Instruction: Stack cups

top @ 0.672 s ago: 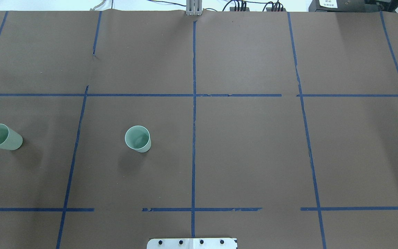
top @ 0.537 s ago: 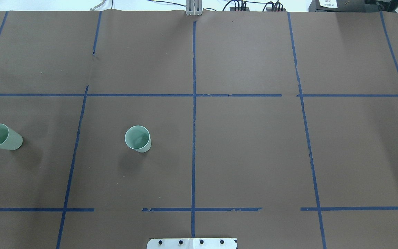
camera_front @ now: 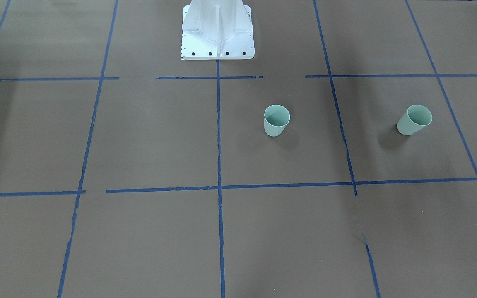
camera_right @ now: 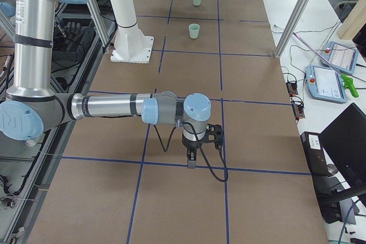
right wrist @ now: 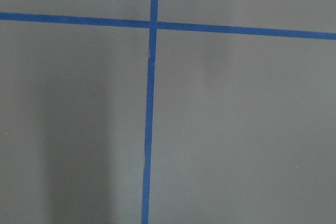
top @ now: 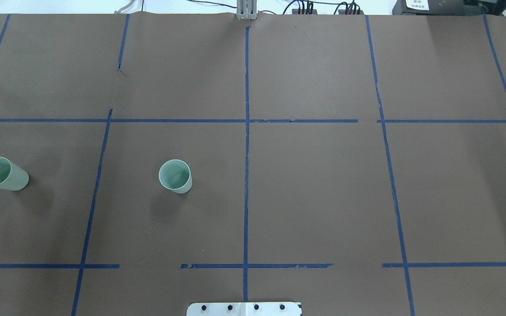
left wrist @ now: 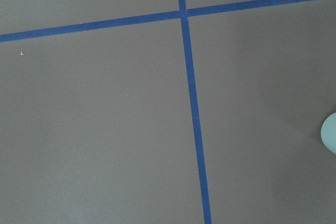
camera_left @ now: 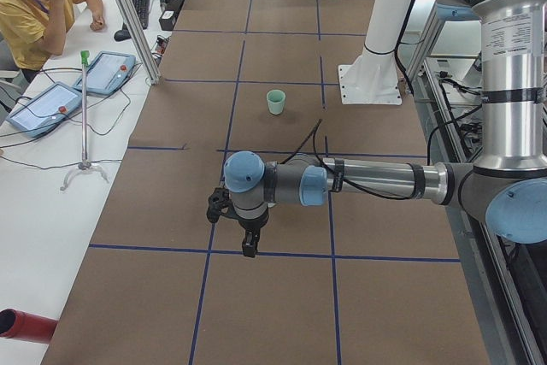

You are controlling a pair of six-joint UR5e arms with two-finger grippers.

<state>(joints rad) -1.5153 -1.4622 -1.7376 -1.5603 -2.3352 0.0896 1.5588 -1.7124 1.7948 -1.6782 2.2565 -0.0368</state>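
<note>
Left gripper (camera_left: 248,244) hangs well above the table (top: 323,197), pointing down, in the lower middle of the left side view. The right gripper (camera_right: 191,161) hangs in the same way in the lower middle of the right side view. For both, I cannot tell if the fingers are apart or together, and neither one holds anything. Each arm is stretched out flat and keeps its gripper above bare brown paper, near a crossing of the blue tape lines (top: 246,175). I judge this to be a waiting pose, well apart from the cups.

One cup (top: 175,176) stands left of centre in the overhead picture. The other cup (top: 3,174) stands at the left edge of that picture. They are well apart, both upright with the mouth up, which suits putting one inside the other. Nothing is stacked yet. Since both are on the left arm's side, I think this arm is better placed to take the first one.
</note>
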